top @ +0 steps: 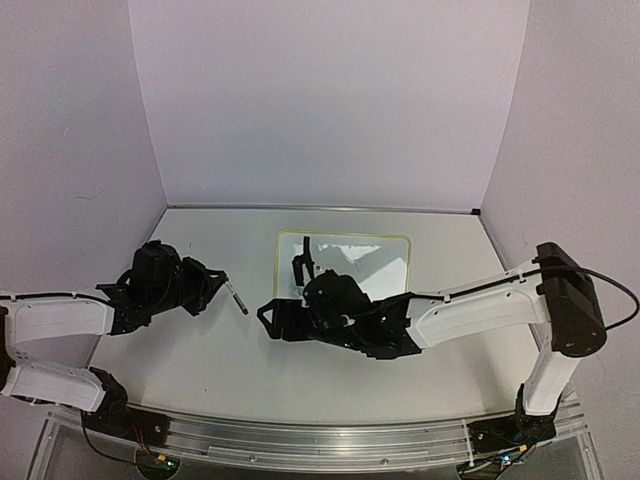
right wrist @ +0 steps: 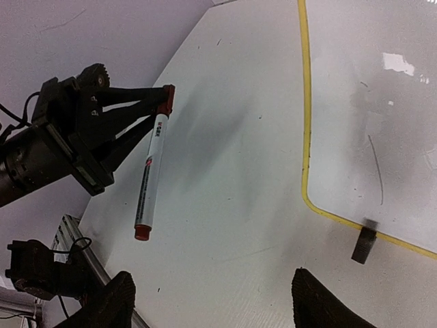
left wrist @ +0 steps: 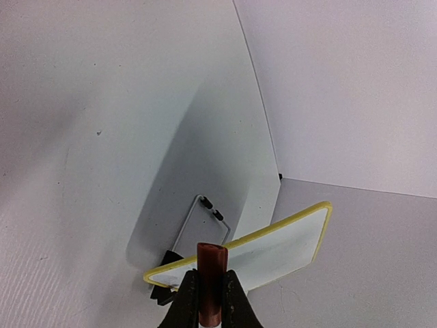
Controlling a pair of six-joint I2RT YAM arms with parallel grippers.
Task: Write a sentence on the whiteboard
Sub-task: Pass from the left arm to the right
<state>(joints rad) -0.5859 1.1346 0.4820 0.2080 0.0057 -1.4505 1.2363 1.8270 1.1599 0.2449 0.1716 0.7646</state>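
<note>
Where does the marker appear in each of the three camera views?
Top external: marker left of centre, held by the left gripper.
Left wrist: its red end, bottom centre, between the fingers.
Right wrist: marker left of centre, tilted.
Shared landmark: the yellow-framed whiteboard.

The left arm [top: 55, 318] and right arm [top: 478, 308] are white with fat black joints, the left gripper [top: 222, 282] and right gripper [right wrist: 215, 307] are black, with one thin black cable [top: 618, 281].
</note>
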